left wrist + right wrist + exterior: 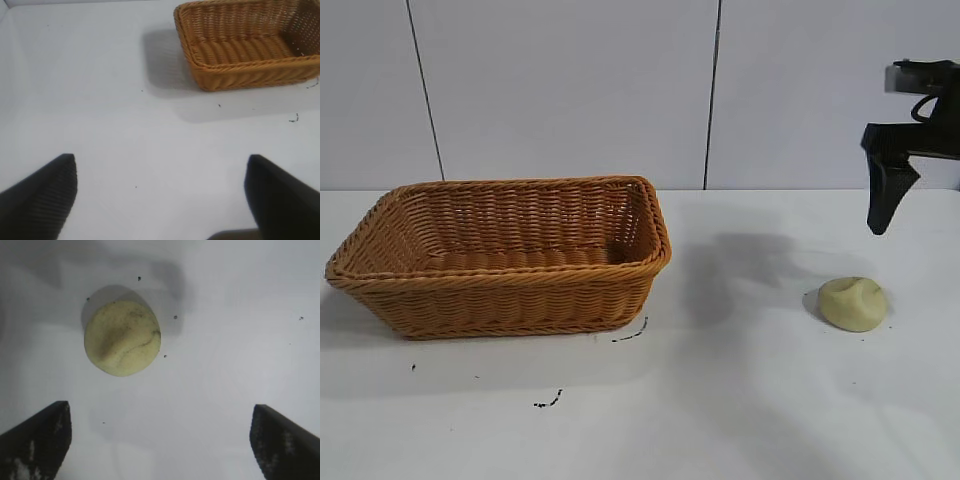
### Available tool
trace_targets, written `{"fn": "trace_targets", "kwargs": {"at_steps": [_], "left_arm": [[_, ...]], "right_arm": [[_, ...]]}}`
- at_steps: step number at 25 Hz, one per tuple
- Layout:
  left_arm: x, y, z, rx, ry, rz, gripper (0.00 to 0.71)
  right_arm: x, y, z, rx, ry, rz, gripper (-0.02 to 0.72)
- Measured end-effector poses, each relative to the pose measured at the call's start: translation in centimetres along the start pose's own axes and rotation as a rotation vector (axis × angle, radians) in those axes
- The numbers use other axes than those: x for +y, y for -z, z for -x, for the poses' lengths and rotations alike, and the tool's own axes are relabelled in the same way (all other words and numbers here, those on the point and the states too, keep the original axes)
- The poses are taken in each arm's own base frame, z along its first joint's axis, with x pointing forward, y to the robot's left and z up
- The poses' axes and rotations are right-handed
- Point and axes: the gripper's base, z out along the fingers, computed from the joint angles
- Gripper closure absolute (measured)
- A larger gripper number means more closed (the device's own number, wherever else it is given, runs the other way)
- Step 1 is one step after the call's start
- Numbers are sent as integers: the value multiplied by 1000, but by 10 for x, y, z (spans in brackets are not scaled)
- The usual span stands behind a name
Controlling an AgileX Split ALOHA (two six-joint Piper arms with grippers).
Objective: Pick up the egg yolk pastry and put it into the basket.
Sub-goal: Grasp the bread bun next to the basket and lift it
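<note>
The basket (500, 255) is sitting on the left of the white table (740, 400). My left gripper (160, 192) is hanging with fingers released. The egg yolk pastry (853, 303) is lying on the right, my right gripper (160, 440) hovering released above it.

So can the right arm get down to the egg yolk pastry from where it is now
Probably yes. The right gripper hangs open above the egg yolk pastry, which sits alone on the table, well apart from the basket.
</note>
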Motion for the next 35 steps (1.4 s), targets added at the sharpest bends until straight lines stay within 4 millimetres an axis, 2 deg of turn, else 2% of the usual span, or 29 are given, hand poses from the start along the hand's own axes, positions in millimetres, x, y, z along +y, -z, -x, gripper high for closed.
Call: {"fn": "trace_targets", "kwargs": {"at_steps": [4, 10, 13, 16, 22, 28, 31, 35], "left_arm": [[0, 0, 0, 0, 0, 0, 17], [0, 0, 0, 0, 0, 0, 17], [0, 0, 0, 0, 0, 0, 17], [0, 0, 0, 0, 0, 0, 17], [0, 0, 0, 0, 0, 0, 17], [0, 0, 0, 0, 0, 0, 17], [0, 0, 0, 0, 0, 0, 17], [0, 0, 0, 0, 0, 0, 17]], "right_arm": [[6, 0, 0, -1, 35, 2, 8], [41, -2, 0, -33, 147, 5, 8], [47, -5, 2, -51, 164, 6, 8], [47, -15, 5, -44, 164, 2, 8], [47, -54, 17, -12, 153, 1, 8], [44, -92, 13, 69, 130, -14, 8], [43, -100, 12, 76, 119, -15, 8], [44, -100, 14, 58, 119, -14, 8]]}}
